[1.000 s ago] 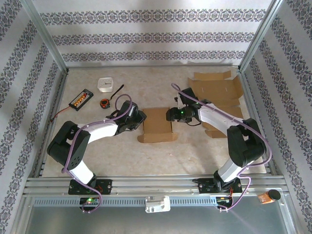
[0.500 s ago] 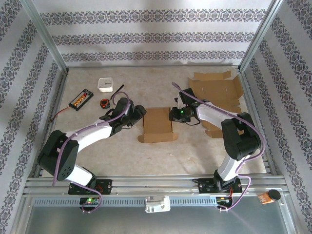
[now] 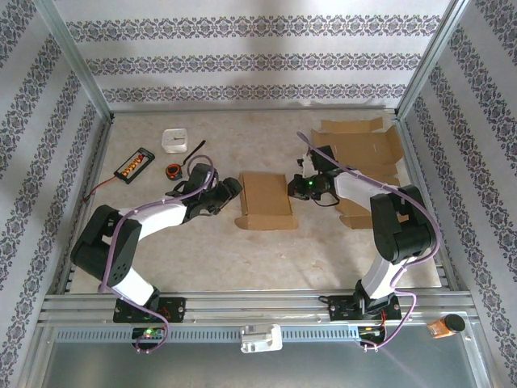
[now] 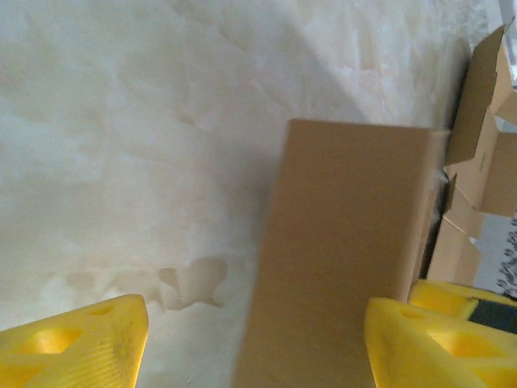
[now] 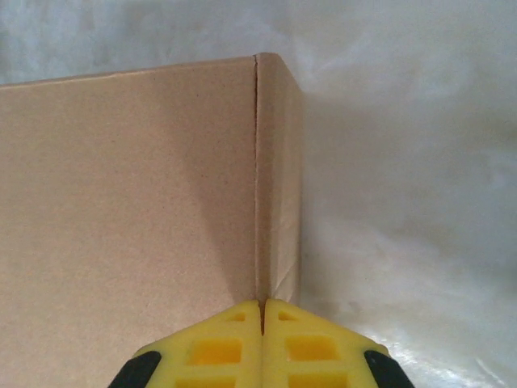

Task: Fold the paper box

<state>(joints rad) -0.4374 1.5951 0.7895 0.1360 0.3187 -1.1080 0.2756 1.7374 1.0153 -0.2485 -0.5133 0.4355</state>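
Top external: paper box [image 3: 265,200] sits mid-frame on the table [image 3: 242,259]. The left gripper [image 3: 234,192] is just off its left edge and the right gripper [image 3: 294,187] is at its right edge.
Left wrist: left fingers [image 4: 81,339] are spread wide and grip nothing. The box is right of centre.
Right wrist: right fingers [image 5: 218,352] are pressed together against the box's corner fold. Can't tell if cardboard is pinched.

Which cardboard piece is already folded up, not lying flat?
The small box in the middle: it is folded into a compact block with raised sides. The cardboard sheets at the back right lie flat with their flaps spread.
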